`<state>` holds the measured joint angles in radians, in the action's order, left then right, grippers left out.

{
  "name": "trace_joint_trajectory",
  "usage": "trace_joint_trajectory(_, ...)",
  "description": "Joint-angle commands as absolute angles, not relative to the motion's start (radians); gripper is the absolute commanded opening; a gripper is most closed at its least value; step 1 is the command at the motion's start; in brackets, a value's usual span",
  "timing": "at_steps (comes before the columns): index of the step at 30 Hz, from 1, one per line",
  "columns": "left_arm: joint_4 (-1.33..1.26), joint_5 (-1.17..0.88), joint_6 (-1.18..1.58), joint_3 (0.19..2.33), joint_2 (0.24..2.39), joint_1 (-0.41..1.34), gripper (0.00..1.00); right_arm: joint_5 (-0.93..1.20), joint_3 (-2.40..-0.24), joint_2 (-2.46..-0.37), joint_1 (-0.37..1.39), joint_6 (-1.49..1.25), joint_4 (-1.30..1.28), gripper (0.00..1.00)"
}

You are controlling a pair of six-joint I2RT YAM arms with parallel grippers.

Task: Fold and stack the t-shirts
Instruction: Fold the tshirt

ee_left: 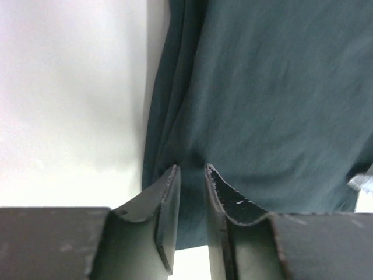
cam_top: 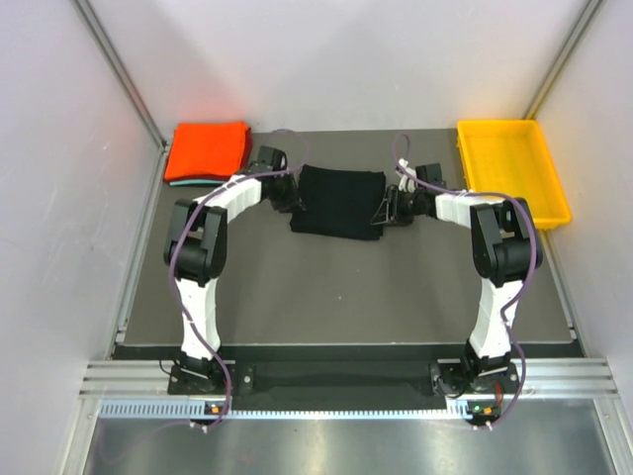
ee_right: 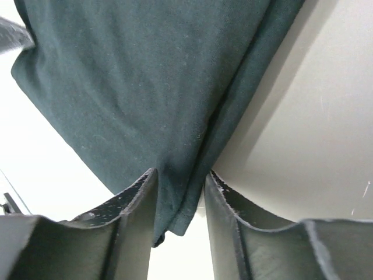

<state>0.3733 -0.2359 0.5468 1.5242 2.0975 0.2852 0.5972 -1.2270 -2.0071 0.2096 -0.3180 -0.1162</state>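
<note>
Top external view is showing the black t-shirt (cam_top: 339,201) lying as a compact folded rectangle on the table (cam_top: 346,297), midway along its far edge. The left gripper (cam_top: 295,198) is sitting at the shirt's left side and the right gripper (cam_top: 382,210) at its right side. The folded orange-red t-shirt (cam_top: 208,148) is resting on the teal t-shirt (cam_top: 198,182) in the far left corner, and the yellow tray (cam_top: 509,163) is occupying the far right corner. Both wrist views are showing parted jaws. The left fingers (ee_left: 169,204) are standing only narrowly apart with dark cloth showing in the gap, while the right fingers (ee_right: 137,204) are standing wider, with the shirt's doubled edge running between them. This is looking like the release at the end of a fold. To do it well, both grippers should be opening fully and backing straight off the cloth together, so that neither hem is being dragged and the rectangle is staying square for its carry to the stack. Whether either pad is actually pressing cloth is hard to make out. The white neck label is not showing anywhere, the arms are covering the shirt's side edges from above, and only a thin sliver of the teal shirt is peeking out.
</note>
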Motion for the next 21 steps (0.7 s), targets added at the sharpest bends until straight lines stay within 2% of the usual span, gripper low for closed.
trace_joint_trajectory(1,0.396,-0.146,0.528,1.653,2.097,0.276,0.29,0.597,-1.269,-2.000,0.215,-0.314,-0.115,0.40)
trace_joint_trajectory(9,0.477,-0.160,0.485,1.931,2.206,0.272,0.34,0.569,-1.318,-2.005,0.209,-0.282,-0.187,0.41)
trace_joint_trajectory(14,0.471,-0.211,0.439,1.947,2.243,0.255,0.46,0.577,-1.299,-1.956,0.209,-0.279,-0.201,0.50)
trace_joint_trajectory(18,0.428,-0.380,0.393,1.936,2.281,0.210,0.46,0.586,-1.270,-1.942,0.212,-0.290,-0.184,0.54)
trace_joint_trajectory(20,0.396,-0.411,0.359,1.905,2.290,0.199,0.49,0.589,-1.247,-1.942,0.215,-0.301,-0.167,0.54)
trace_joint_trajectory(21,0.384,-0.438,0.345,1.895,2.290,0.190,0.50,0.597,-1.232,-1.942,0.216,-0.305,-0.150,0.47)
